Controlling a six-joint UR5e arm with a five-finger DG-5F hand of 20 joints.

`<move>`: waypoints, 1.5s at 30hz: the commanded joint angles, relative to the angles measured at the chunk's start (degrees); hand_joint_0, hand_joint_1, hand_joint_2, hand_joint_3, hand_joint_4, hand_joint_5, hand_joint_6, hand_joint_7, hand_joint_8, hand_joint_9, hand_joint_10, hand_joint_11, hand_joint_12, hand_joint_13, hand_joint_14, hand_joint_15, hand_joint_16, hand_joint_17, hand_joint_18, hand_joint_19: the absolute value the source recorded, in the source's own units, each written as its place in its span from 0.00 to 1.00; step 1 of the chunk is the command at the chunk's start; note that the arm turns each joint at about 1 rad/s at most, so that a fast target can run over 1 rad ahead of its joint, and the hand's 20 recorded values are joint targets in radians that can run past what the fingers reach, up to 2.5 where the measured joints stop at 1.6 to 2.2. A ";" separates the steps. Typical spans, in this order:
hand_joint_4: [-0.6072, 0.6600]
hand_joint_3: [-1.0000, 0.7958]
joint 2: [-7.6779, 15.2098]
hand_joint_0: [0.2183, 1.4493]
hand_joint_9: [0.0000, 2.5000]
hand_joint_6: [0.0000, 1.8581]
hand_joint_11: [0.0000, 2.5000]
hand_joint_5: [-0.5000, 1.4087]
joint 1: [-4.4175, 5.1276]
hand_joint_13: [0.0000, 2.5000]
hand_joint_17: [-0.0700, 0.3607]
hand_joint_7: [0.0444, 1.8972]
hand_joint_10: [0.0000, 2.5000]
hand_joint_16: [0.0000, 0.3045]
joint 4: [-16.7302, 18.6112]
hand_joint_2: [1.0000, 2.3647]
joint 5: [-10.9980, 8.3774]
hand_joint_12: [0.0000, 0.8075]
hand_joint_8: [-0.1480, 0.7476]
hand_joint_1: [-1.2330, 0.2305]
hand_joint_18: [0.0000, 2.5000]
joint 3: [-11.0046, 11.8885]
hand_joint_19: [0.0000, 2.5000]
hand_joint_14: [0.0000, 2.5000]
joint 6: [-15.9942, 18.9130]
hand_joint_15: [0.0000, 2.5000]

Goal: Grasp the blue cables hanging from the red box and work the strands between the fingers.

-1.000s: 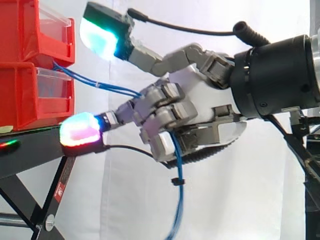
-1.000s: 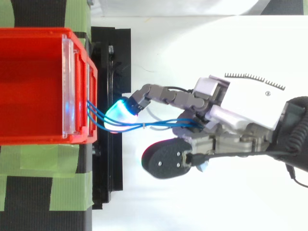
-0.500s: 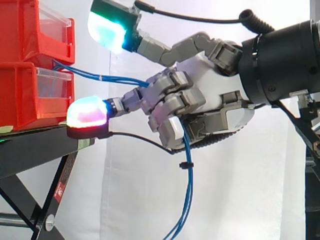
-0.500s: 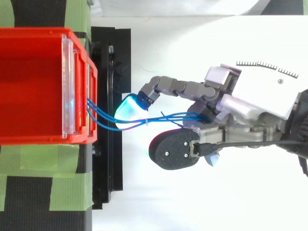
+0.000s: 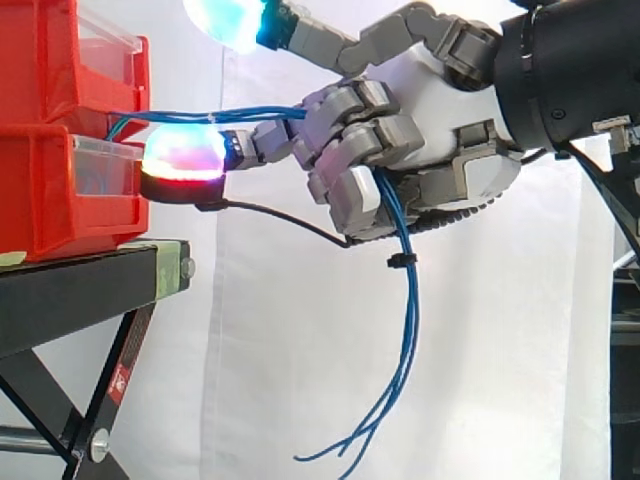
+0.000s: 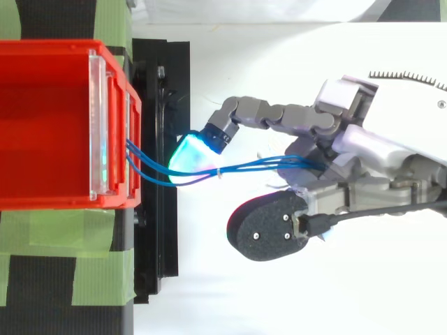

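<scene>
Backdrop: white curtain (image 5: 290,330) behind all the work, bright and plain.
Cables: blue cables (image 5: 408,330) leave the front of the red bins (image 5: 50,190) at the seam between the upper and lower bin, run about level to the right, pass into the hand and then hang straight down, their loose ends splaying low and leftward. From the top view the strands (image 6: 244,166) fan apart at the bin and draw together toward the right.
Ties: a small black tie (image 5: 401,261) sits on the hanging part just below the hand; a pale tie (image 6: 218,171) binds the level part.
Hand: the hand (image 5: 440,90) comes in from the right with most fingers curled tight round the cables, the strands threaded between them.
Pads: one stretched finger ends in a red and cyan pad (image 5: 185,152) just under the level strands, near the bin front; another pad (image 5: 225,15) glows cyan high above.
Bins: stacked at the left, with clear front panels (image 5: 105,170).
Stand: black stand (image 5: 70,300) under the bins.
Tape: green tape (image 6: 70,237) on the near and far sides of the bin.
</scene>
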State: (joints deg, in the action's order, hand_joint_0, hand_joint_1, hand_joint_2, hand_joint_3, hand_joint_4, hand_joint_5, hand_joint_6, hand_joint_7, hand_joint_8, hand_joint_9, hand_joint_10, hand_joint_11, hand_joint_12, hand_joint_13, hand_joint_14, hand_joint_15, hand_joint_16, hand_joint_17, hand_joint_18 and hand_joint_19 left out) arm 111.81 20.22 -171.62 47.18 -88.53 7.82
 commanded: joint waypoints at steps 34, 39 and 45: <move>0.51 0.25 -0.02 0.54 0.71 0.18 1.00 0.45 0.26 0.82 0.58 0.69 1.00 0.78 1.11 0.01 -4.81 0.85 0.66 0.39 1.00 0.02 0.29 1.00 -1.14 0.72; 0.48 0.30 -0.02 0.53 0.71 0.17 1.00 0.46 0.26 0.82 0.58 0.69 1.00 0.78 1.02 0.02 -4.81 0.85 0.66 0.38 1.00 0.02 0.29 1.00 -1.14 0.72; 0.49 0.39 -0.02 0.53 0.71 0.11 1.00 0.48 0.26 0.82 0.58 0.69 1.00 0.78 1.02 0.02 -4.81 0.85 0.66 0.37 1.00 -0.06 0.29 1.00 -1.14 0.72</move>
State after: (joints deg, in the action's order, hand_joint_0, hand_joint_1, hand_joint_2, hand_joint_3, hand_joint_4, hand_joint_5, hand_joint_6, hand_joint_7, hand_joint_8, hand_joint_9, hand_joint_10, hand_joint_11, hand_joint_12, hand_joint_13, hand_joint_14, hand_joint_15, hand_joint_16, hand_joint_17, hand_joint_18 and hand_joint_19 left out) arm 111.78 20.48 -170.59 42.36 -88.55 6.68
